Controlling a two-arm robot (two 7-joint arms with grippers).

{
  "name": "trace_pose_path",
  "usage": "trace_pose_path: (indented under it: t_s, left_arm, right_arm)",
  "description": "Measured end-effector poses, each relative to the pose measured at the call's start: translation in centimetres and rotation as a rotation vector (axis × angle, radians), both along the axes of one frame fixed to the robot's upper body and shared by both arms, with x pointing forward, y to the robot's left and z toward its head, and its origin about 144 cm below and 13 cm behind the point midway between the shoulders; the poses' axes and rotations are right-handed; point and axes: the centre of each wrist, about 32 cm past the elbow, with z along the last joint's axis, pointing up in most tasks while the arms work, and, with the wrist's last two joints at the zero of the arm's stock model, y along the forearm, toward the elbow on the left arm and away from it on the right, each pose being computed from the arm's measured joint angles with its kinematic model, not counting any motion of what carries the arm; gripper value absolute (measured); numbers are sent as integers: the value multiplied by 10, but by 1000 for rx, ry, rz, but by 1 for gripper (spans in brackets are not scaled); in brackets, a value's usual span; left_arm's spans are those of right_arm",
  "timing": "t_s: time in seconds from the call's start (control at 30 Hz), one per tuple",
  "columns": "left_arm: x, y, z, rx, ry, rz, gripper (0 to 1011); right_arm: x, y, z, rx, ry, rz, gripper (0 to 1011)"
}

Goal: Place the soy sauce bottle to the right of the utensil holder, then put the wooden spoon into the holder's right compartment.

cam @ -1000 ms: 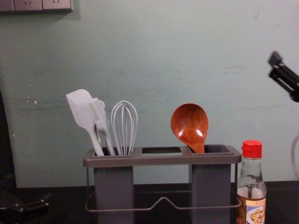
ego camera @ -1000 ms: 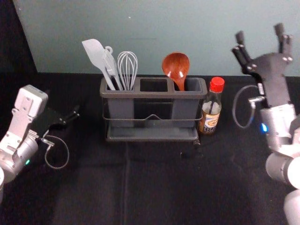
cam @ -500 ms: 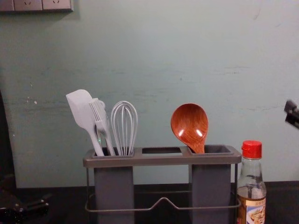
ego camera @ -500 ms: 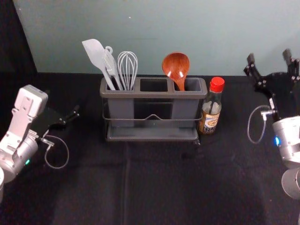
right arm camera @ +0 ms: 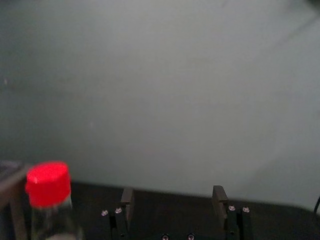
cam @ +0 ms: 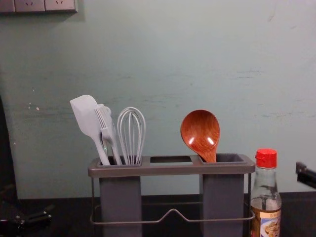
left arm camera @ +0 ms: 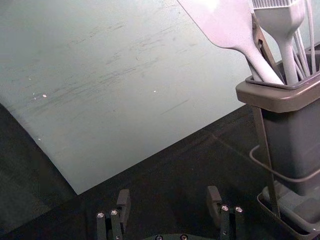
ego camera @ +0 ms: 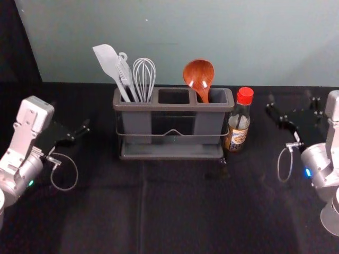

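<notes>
The soy sauce bottle [ego camera: 238, 120] with its red cap stands upright just right of the grey utensil holder [ego camera: 172, 156]. In the holder's right compartment the wooden spoon [ego camera: 199, 75] leans, bowl up. My right gripper [ego camera: 292, 101] is off to the bottle's right, open and holding nothing; in the right wrist view the gripper [right arm camera: 172, 202] has its fingers wide apart, with the bottle cap [right arm camera: 48, 184] beside it. My left gripper [ego camera: 85, 132] is parked left of the holder, and in the left wrist view the gripper [left arm camera: 167, 202] is open and empty.
A white spatula [ego camera: 108, 62], a brush [ego camera: 125, 74] and a whisk [ego camera: 144, 76] stand in the holder's left compartment. Behind the black-covered table rises a pale green wall [cam: 158, 54], with sockets [cam: 37, 6] high at its left.
My right gripper has come down from high at the right, first drawing outward and then settling lower beside the bottle. The left arm, bottle, spoon and holder have stayed still.
</notes>
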Motion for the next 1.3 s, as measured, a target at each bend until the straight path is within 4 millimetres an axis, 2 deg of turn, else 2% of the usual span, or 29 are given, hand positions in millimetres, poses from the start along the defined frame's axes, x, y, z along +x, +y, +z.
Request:
trace_pose_path:
  t_s: [0.33,1.3]
  left_arm:
    - [0,0,0,0,0,0,1005]
    - [0,0,0,0,0,0,1005]
  right_arm:
    - [-3,1,-3,-15,128,-10,1003]
    - [-3,1,-4,-15,131,-13,1003]
